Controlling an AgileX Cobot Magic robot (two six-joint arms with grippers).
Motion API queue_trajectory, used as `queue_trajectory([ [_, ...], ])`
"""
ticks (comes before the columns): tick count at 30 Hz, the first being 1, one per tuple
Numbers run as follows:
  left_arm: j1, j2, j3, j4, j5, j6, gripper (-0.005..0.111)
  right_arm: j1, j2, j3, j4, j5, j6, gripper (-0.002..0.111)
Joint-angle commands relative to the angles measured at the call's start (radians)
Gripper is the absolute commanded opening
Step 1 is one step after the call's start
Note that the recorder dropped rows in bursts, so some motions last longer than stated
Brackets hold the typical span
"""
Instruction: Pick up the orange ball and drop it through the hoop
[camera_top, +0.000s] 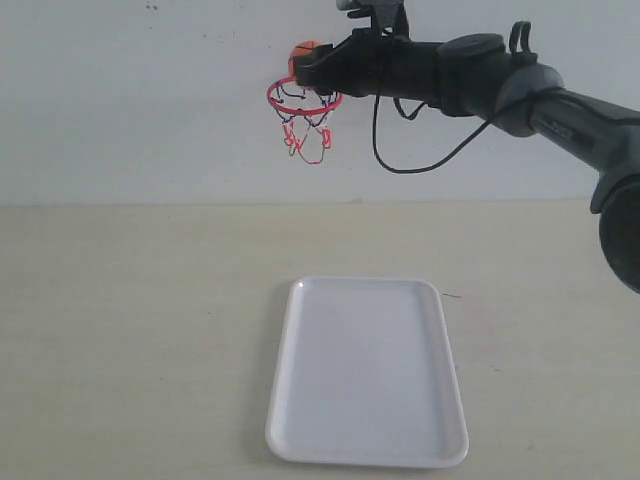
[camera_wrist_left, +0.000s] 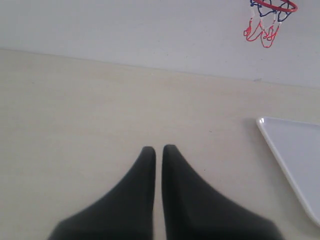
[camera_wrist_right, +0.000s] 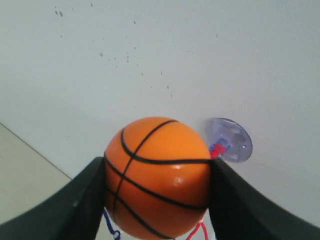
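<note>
The orange ball (camera_wrist_right: 157, 177) with black seams sits clamped between my right gripper's (camera_wrist_right: 159, 175) two black fingers. In the exterior view the ball (camera_top: 304, 52) is high against the white wall, just above the red ring of the hoop (camera_top: 304, 100), with my right gripper (camera_top: 312, 65) shut around it. The hoop's clear suction cup (camera_wrist_right: 229, 140) shows behind the ball, and bits of blue and red net string hang below it. My left gripper (camera_wrist_left: 159, 149) hovers low over the beige table, its fingers almost touching and holding nothing. The hoop (camera_wrist_left: 272, 14) appears far off in that view.
A white tray (camera_top: 367, 372) lies on the beige table below and a little right of the hoop; its corner (camera_wrist_left: 295, 150) shows in the left wrist view. A black cable (camera_top: 420, 160) loops down from the right arm in front of the wall.
</note>
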Motion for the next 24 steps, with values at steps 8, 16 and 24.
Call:
queue_trajectory([
  [8, -0.001, -0.002, 0.002, 0.005, 0.003, 0.004, 0.004, 0.012, -0.005, -0.011, -0.002, -0.044, 0.018, 0.0],
  [16, -0.001, -0.002, 0.002, 0.005, 0.003, 0.004, 0.004, 0.012, -0.005, -0.011, -0.002, -0.083, 0.112, 0.075],
  [24, -0.001, -0.002, 0.002, 0.005, 0.003, 0.004, 0.004, 0.012, -0.005, -0.011, -0.002, -0.12, 0.158, 0.082],
])
